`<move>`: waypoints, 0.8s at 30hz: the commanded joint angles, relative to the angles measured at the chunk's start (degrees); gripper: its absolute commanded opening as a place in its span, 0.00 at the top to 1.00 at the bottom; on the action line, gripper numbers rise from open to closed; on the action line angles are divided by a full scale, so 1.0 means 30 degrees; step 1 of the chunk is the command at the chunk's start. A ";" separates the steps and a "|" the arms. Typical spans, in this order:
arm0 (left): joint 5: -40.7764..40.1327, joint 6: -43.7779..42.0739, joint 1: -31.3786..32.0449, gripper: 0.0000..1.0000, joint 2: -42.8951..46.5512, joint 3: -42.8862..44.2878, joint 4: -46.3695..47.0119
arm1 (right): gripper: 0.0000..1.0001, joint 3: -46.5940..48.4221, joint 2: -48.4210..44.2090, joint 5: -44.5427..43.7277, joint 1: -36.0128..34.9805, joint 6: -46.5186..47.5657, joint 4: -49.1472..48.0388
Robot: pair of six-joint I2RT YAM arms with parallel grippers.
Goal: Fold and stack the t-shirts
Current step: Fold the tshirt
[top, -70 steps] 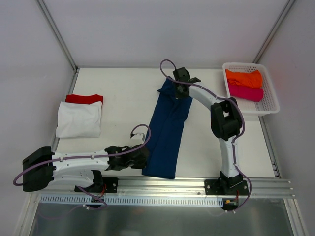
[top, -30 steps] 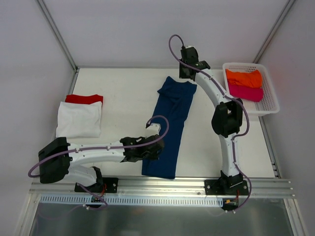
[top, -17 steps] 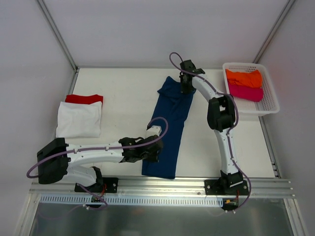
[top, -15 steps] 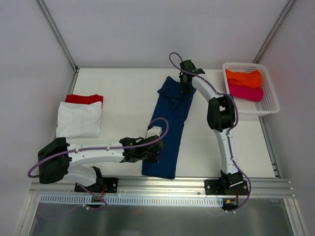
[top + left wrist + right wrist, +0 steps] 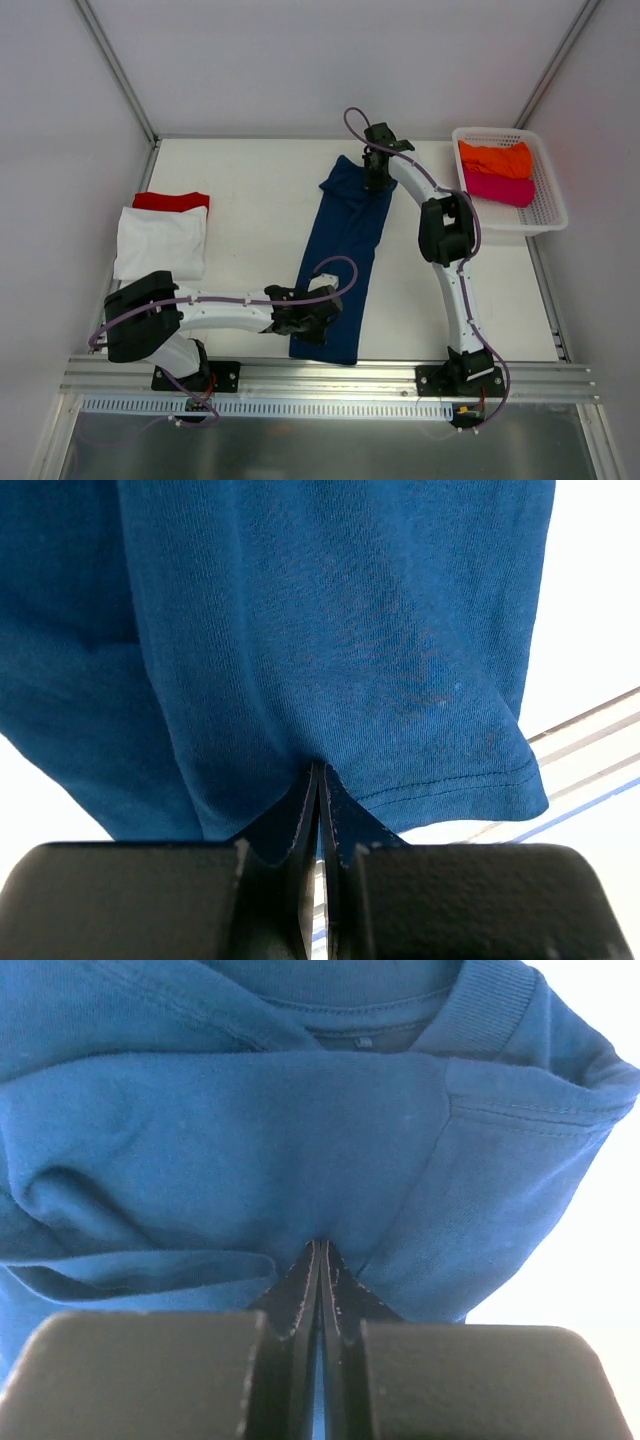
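The navy blue t-shirt (image 5: 345,240) lies on the middle of the table (image 5: 250,180), folded lengthwise into a long narrow strip that runs from its collar at the far end, slanting slightly left, to its hem at the near end. At the near hem, the left end effector (image 5: 318,770) has its fingers pressed together with a tuck of the navy cloth pinched between the tips. At the far end, just below the ribbed collar, the right end effector (image 5: 321,1245) is likewise closed tight on a fold of the same shirt.

On the left side of the table a folded white t-shirt (image 5: 160,243) lies on top of a red t-shirt (image 5: 170,201), whose far edge shows beyond it. At the far right corner a white mesh basket (image 5: 552,205) holds an orange t-shirt (image 5: 495,158) and, just nearer, a magenta t-shirt (image 5: 498,187).
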State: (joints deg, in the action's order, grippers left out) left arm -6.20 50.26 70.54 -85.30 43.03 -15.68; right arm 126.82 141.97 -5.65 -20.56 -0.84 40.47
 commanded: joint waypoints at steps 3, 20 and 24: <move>0.1038 0.0385 0.0362 1.00 -0.0512 -0.0250 0.0803 | 0.99 0.1666 0.0896 0.0653 -0.0062 -0.0481 0.1040; 0.1802 0.1177 0.1973 1.00 -0.2299 0.1858 0.1946 | 0.98 0.4043 0.2802 0.4108 0.0406 -0.0979 -0.0012; 0.1247 0.1059 0.2091 1.00 -0.2359 0.2064 0.1975 | 0.98 0.4102 0.2687 0.4609 0.0612 -0.0834 -0.0276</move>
State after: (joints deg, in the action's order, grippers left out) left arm -3.03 53.12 75.85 -92.05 47.72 -9.23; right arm 137.56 148.68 5.93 -19.64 -2.98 41.45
